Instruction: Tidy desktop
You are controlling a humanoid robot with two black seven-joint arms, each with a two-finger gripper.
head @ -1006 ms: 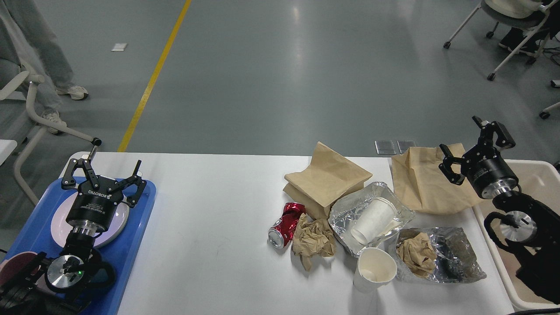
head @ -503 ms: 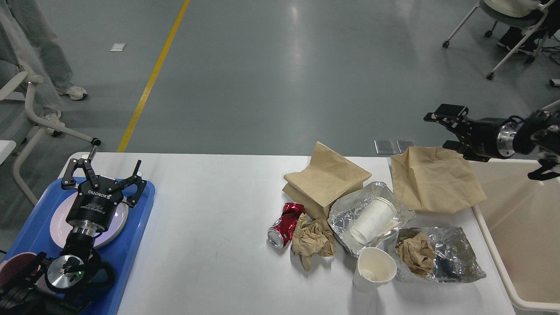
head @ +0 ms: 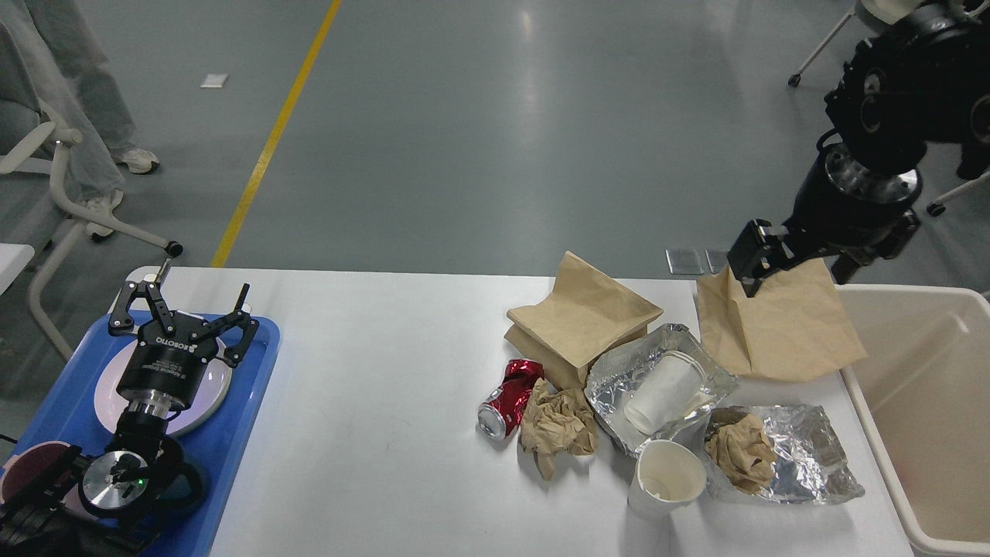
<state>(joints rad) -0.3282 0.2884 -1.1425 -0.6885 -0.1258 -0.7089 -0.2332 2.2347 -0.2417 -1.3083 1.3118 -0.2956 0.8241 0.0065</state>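
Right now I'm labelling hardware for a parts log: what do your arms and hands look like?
Both arms are black with silver metal rings at the wrist joints. The left hand has two thin linkage fingers on a cylindrical body with white ROBOTIQ lettering; a small green light shows below it. The right hand is black and blocky.

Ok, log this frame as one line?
left tool open over blue tray | right tool above paper bag, state unclear | trash on desktop | bin at right
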